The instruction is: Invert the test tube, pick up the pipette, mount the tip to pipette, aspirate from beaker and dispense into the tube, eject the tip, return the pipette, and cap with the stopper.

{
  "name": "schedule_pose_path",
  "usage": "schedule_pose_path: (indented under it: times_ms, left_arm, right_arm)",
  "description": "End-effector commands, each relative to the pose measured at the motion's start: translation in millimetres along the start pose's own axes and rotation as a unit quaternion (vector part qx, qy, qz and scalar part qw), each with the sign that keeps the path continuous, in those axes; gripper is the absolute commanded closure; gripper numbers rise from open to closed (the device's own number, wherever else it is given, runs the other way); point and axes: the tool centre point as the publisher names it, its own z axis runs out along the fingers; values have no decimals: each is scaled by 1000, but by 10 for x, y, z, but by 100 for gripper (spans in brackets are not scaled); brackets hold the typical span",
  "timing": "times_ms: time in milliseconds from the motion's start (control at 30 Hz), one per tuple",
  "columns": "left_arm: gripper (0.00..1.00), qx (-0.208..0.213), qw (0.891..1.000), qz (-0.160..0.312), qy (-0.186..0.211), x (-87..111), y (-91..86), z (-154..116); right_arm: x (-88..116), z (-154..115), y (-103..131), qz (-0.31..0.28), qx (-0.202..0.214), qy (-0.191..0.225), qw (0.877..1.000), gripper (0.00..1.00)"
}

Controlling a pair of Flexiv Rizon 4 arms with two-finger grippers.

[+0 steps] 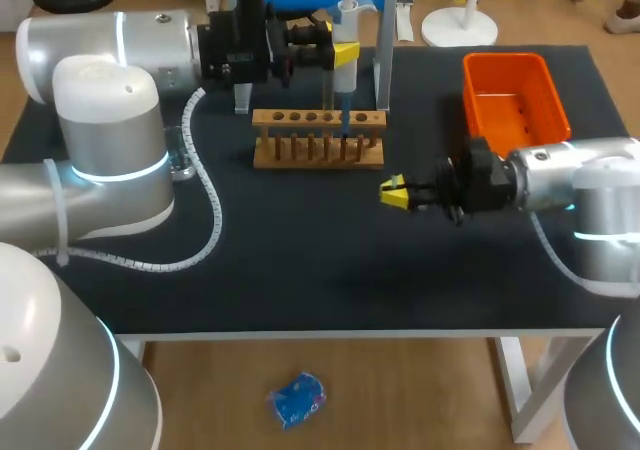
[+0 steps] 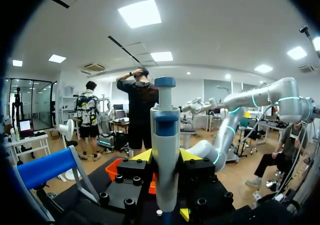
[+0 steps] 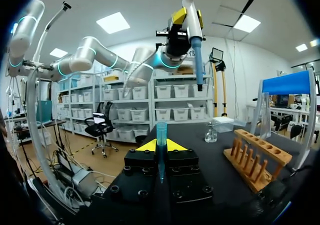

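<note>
Left gripper is clamping the pipette upright, holding it right over the rack at the back of the table. Right gripper is pinching a tip between its fingers, hovering just in front of the rack. The beaker is sitting off by the left arm.

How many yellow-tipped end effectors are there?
2. The left end effector holds the pipette near the wooden rack; the right end effector holds a blue tip beside the rack.
</note>
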Motion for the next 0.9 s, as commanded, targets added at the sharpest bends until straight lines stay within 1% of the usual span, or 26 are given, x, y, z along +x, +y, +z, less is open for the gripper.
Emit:
schedule_pose_path:
  times_ms: [33, 233, 800, 900]
  left_arm:
    - [100, 1, 1000, 0, -2, 8, -1, 3]
    - [100, 1, 1000, 0, -2, 8, -1, 3]
    - [100, 1, 1000, 0, -2, 8, -1, 3]
    - [100, 1, 1000, 0, -2, 8, -1, 3]
  right_arm:
    - [-153, 187, -19, 0, 0, 11, 1000, 100]
    - [-230, 383, 48, -4, 2, 21, 1000, 100]
    - [-230, 383, 48, -4, 2, 21, 1000, 100]
    - [-304, 410, 35, -7, 4, 22, 1000, 100]
